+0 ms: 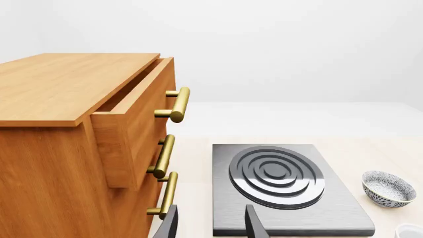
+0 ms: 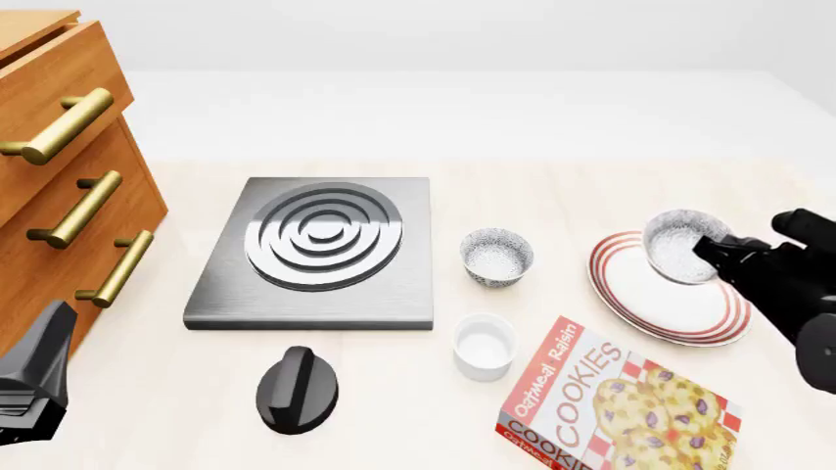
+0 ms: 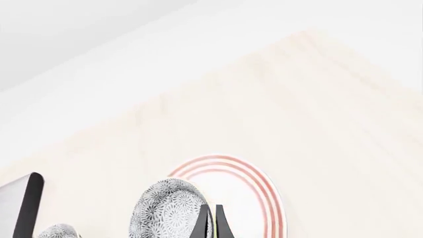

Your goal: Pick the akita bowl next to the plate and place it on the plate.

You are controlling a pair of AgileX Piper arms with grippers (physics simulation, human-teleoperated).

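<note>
Right gripper [image 2: 706, 247] clamps the akita bowl [image 2: 682, 245], tilted, over the plate [image 2: 653, 299] at right; left gripper's [image 1: 210, 223] fingers apart.

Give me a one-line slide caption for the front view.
Right gripper holds a speckled bowl tilted over the red-ringed plate; a second speckled bowl sits beside the stove plate.

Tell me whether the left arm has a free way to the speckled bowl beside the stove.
Probably yes: the left tool is open, and only the low stove and knob lie before the bowl.
</note>
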